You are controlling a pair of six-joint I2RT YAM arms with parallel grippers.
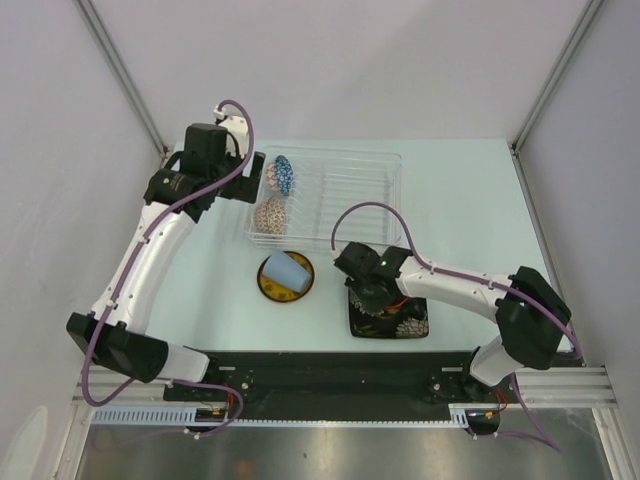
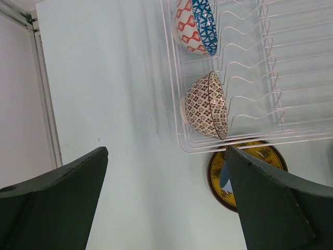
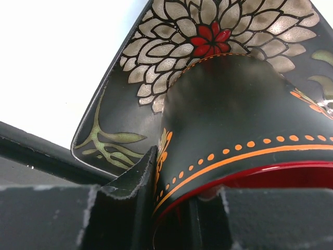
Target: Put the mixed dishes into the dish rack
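Lab robot cell: white panels [image 1: 350,60], aluminium rail [image 1: 350,424].

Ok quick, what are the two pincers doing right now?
Left pincer: open, holding nothing.
Right pincer: closed on the mug rim.

I see a pale mint table top [image 1: 470,200] spreading out on every side of the right pincer [image 1: 372,300]. Ahead of the pincer, past the far edge, stands a plain white back wall [image 1: 330,60]. 2 more white panels close in, 1 well to its left [image 1: 50,150] and 1 to its right [image 1: 605,200]. 2 grey metal posts [image 1: 120,70] rise at the far corners. Behind the pincer a black mounting strip [image 1: 330,375] lines the near edge, then a dull grey metal sheet [image 1: 300,455]. The light is soft and even, the shadows faint.
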